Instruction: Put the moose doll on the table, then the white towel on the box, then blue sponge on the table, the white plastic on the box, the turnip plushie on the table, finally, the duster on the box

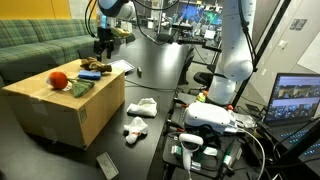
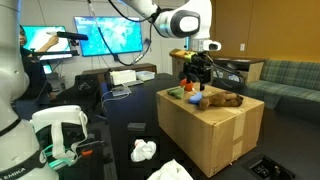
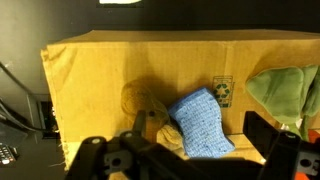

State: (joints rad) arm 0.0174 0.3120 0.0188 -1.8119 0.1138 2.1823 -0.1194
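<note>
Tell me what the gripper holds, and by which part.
Nothing is held: the gripper hangs open above the moose doll and blue sponge on the box.

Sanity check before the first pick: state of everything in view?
gripper, open, empty, above the box
moose doll, on the box, not held
blue sponge, on the box beside the moose doll
turnip plushie, on the box
box, shut, standing on the table
white towel, crumpled on the table
white plastic, crumpled on the table
duster, flat on the table

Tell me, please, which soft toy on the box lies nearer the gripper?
The brown moose doll; the red turnip plushie sits farther along the box.
</note>
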